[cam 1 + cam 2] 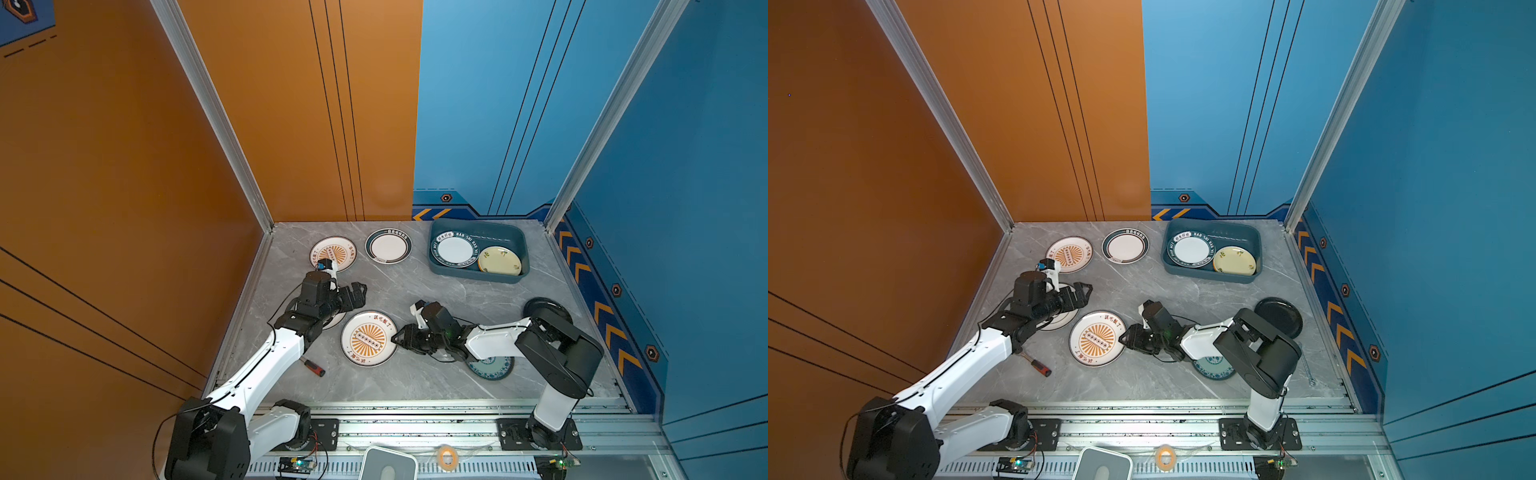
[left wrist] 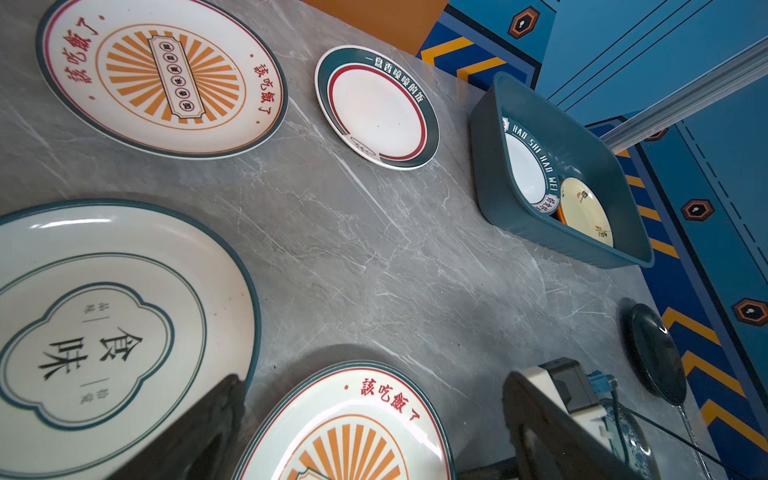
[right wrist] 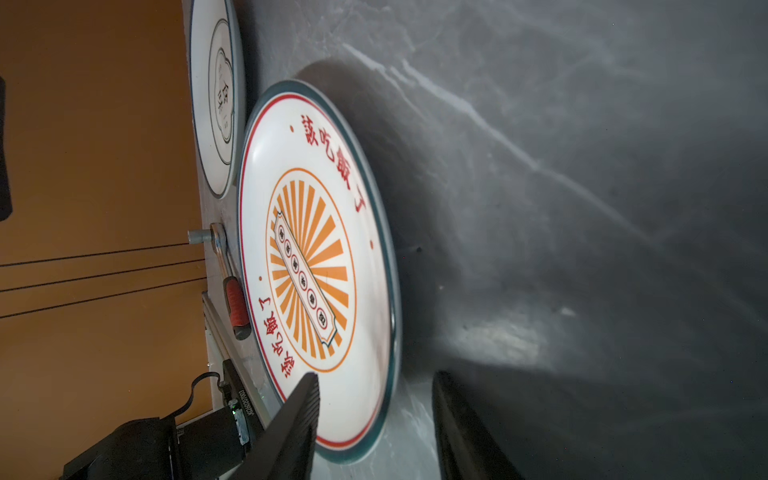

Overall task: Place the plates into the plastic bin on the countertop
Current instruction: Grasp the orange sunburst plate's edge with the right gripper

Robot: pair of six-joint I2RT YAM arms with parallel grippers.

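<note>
A red-handled tool [image 1: 313, 368] lies left of the near sunburst plate [image 1: 369, 338]; a teal-patterned plate [image 1: 494, 372] sits under the right arm [image 1: 498, 337]. The right gripper [image 1: 395, 337], half open, straddles the sunburst plate's right rim; the left gripper [image 1: 359, 291] hangs wide.

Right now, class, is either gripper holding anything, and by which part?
Nothing yet. The right gripper, jaws open, straddles the near sunburst plate at its rim; the left gripper is open, empty.

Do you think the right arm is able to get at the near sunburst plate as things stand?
Likely yes: the right gripper sits at the rim of the near sunburst plate, jaws open on either side of it, with nothing between.
</note>
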